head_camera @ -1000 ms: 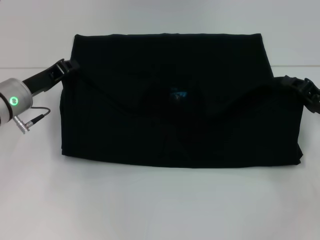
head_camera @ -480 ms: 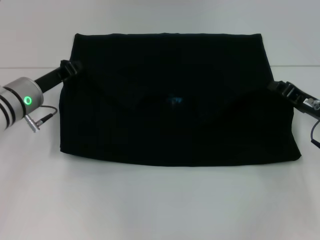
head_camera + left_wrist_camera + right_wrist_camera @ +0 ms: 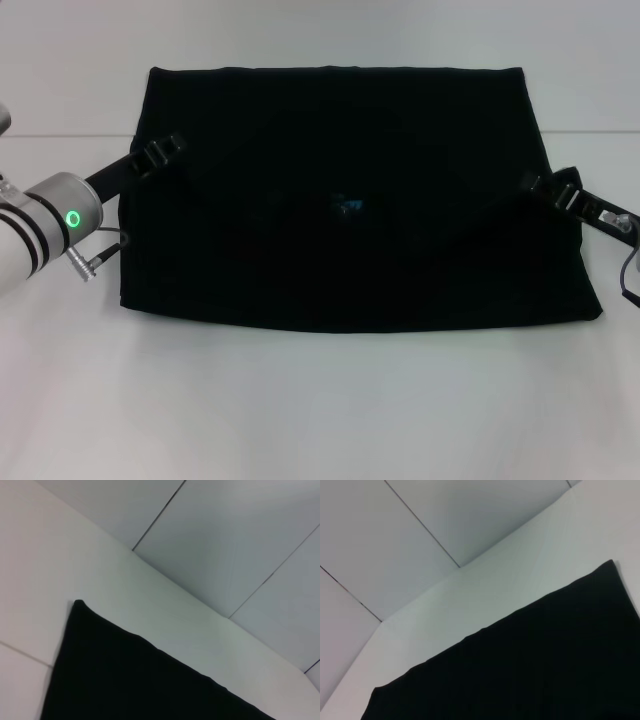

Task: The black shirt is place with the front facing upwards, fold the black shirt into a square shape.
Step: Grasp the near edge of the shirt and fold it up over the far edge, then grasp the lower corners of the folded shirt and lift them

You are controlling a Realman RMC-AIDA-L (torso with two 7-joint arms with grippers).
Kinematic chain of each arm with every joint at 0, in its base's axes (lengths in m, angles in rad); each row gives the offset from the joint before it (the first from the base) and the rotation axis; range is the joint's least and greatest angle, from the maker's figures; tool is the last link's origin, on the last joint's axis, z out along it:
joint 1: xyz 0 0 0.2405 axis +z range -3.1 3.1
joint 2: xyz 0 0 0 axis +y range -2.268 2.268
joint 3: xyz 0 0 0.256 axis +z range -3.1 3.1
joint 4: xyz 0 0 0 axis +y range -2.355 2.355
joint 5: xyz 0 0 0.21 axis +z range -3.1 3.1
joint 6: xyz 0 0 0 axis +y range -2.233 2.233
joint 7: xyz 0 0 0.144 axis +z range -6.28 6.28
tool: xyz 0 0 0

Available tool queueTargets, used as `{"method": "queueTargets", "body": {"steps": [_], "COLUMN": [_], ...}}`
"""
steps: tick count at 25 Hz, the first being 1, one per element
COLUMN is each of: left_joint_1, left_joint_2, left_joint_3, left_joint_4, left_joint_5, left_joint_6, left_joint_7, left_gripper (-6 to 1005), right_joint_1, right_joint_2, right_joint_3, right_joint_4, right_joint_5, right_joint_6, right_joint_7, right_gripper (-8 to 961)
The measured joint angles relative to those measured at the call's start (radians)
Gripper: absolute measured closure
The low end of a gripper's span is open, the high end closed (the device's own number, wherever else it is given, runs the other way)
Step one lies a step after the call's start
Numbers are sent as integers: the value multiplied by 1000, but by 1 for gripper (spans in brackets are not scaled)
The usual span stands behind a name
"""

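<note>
At the shirt's two side edges, the left pincer (image 3: 165, 150) and right pincer (image 3: 545, 186) each sit against dark cloth, can't tell if they're pinching it. Between them the black shirt (image 3: 350, 200) lies folded into a wide rectangle on the white worktop (image 3: 320, 400), small blue neck label (image 3: 350, 203) near the middle.

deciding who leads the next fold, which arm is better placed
Neither clearly: left gripper sits at the black shirt's left edge, right gripper at its right edge, mirrored. Probably both move together; left sits slightly farther back.
</note>
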Motion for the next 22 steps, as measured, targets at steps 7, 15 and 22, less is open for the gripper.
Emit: {"method": "queueTargets", "body": {"steps": [7, 15, 22], "left_joint_1": [28, 117, 153], "left_joint_2": [1, 26, 80], "left_joint_3": [-6, 0, 0], "left_joint_4": [-13, 38, 238], "left_joint_5": [-11, 32, 359], "left_joint_6": [-16, 188, 529], "left_joint_7": [-2, -78, -361], "left_gripper": [585, 340, 180], "right_joint_1": [-43, -118, -188], "right_joint_2": [-1, -20, -26], "right_joint_3": [5, 0, -76], "right_joint_4": [-2, -16, -41], "right_joint_5": [4, -2, -102], "right_joint_6": [-59, -280, -520], "right_joint_7": [-2, -93, -362], "right_gripper": [527, 77, 36]}}
